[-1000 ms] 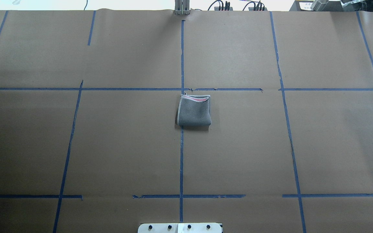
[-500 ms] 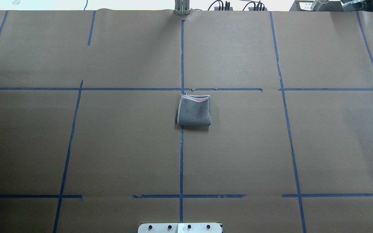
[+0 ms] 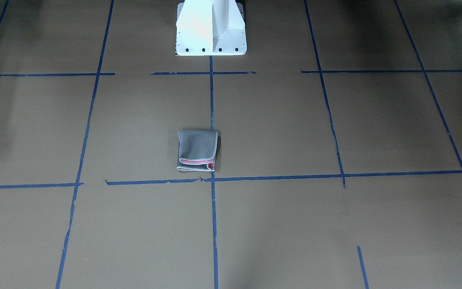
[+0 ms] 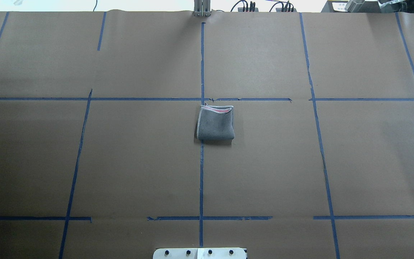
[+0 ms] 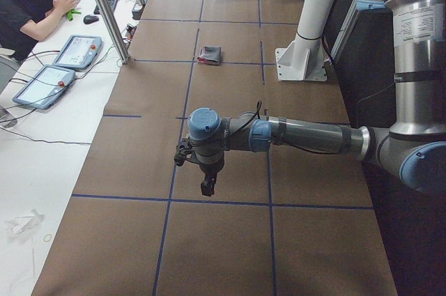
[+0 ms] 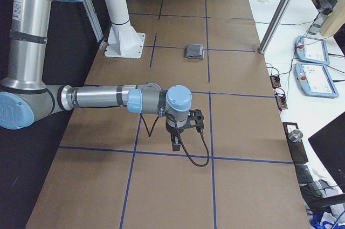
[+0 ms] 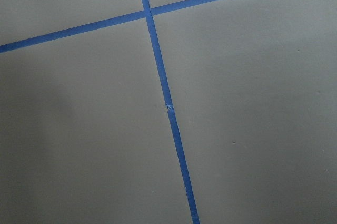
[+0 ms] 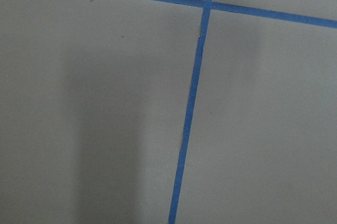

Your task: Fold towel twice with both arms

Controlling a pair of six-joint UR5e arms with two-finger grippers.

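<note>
Though I cannot tell the state of my left gripper [image 5: 207,187] or right gripper [image 6: 175,144], the towel [image 4: 215,124] opens forward.

So we've got the towel [image 4: 215,123] flat on the table [image 4: 120,162] near the middle. It sits mostly right of the centre tape line [image 4: 201,180], left edge over it, just on the robot's side of the far cross line [image 4: 138,99]. The base [image 3: 211,30] is straight behind it at the near edge. The left arm [image 5: 306,136] reaches over the left end and the right arm [image 6: 102,98] over the right end, both well apart from the towel.
</note>
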